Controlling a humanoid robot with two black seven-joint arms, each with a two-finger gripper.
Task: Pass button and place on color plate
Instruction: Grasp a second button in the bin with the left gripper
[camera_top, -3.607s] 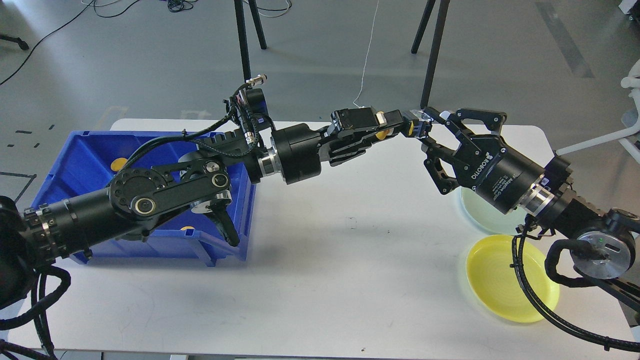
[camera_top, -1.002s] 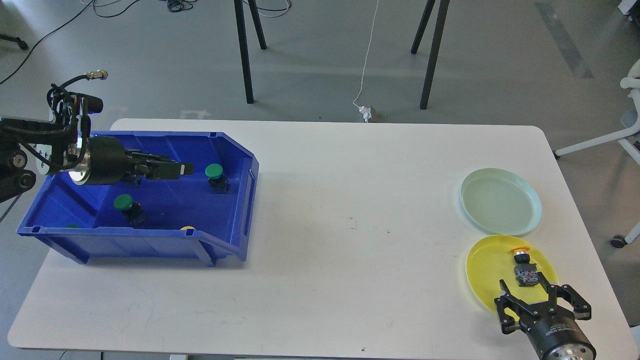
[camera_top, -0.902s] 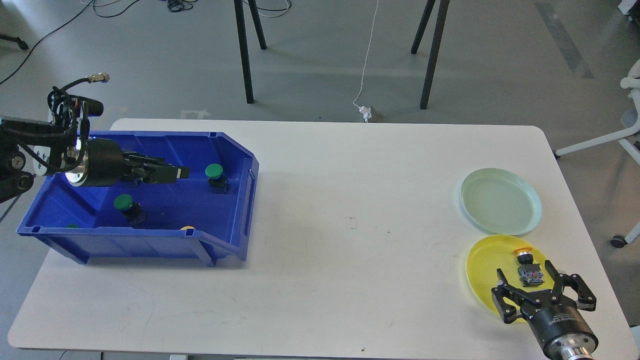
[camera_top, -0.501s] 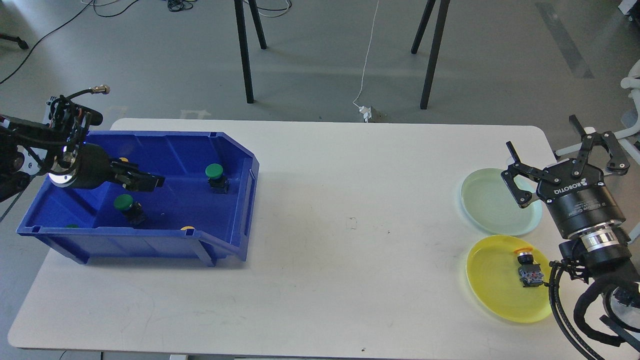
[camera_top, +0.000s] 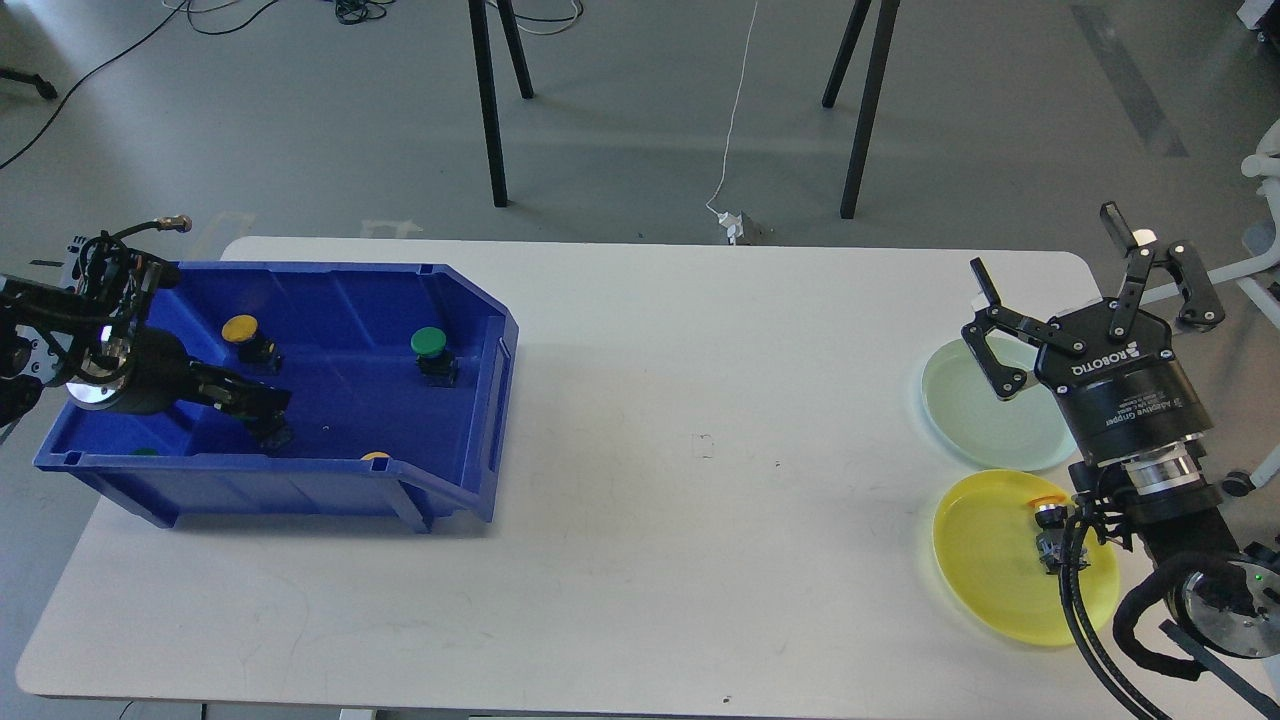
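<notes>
A yellow-capped button lies on the yellow plate at the right front, partly behind my right arm's cable. My right gripper is open and empty, raised above the pale green plate. My left gripper is low inside the blue bin, right over a green button whose cap is hidden; only its black base shows. Its fingers look dark and I cannot tell them apart. A yellow button and a green button also stand in the bin.
A yellow cap and a bit of green show by the bin's front wall. The white table lies between bin and plates. Black stand legs are on the floor behind.
My right gripper let go of the yellow button on the yellow plate and rose, open, over the green plate. My left gripper went down and left in the bin onto a green button.
</notes>
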